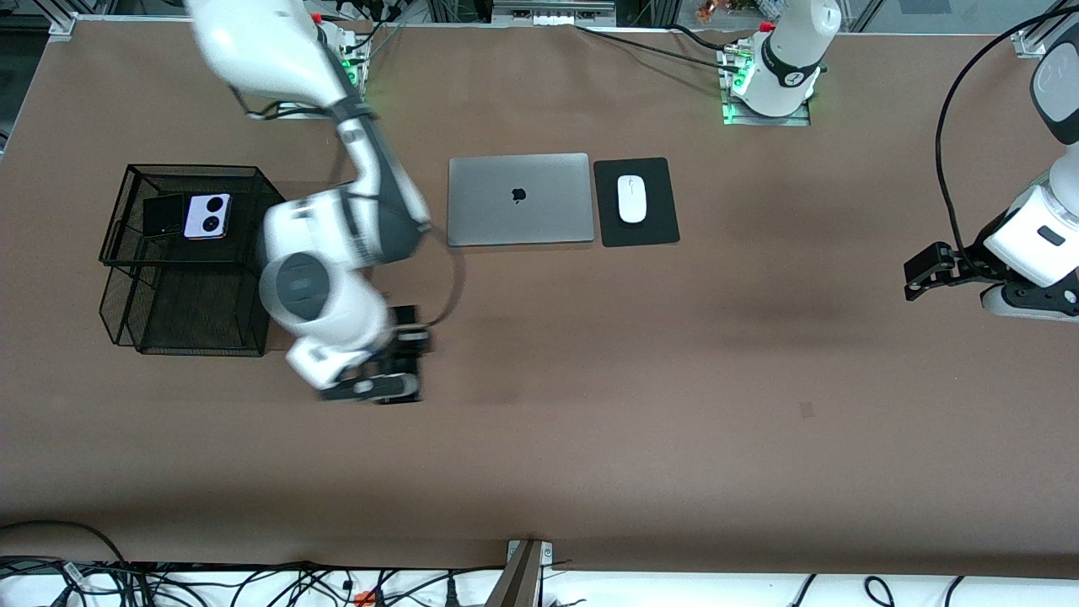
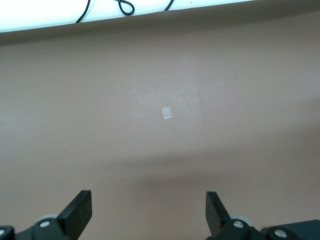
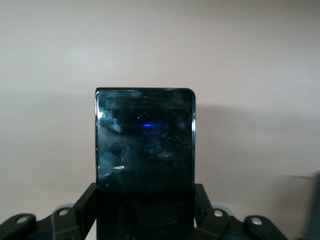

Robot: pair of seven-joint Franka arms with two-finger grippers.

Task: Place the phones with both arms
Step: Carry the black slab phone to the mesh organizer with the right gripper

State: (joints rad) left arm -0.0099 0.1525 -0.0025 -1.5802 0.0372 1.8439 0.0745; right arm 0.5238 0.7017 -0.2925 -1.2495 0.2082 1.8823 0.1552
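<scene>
Table [image 1: 674, 354] held wire basket [image 1: 118, 228] containing lavender flip phone [image 1: 207, 216] beside black flip phone [image 1: 163, 216]. Right gripper [image 1: 396, 371] over table near basket, pinching long black slab phone [image 3: 145, 140]. Left gripper [image 2: 148, 212] waited spread over bare table.

No readable text or numbers anywhere. One brand sign only: a dark apple-shaped logo at the centre of the grey laptop [image 1: 520, 199] lid, lying closed on the counter [image 1: 674, 379].
</scene>
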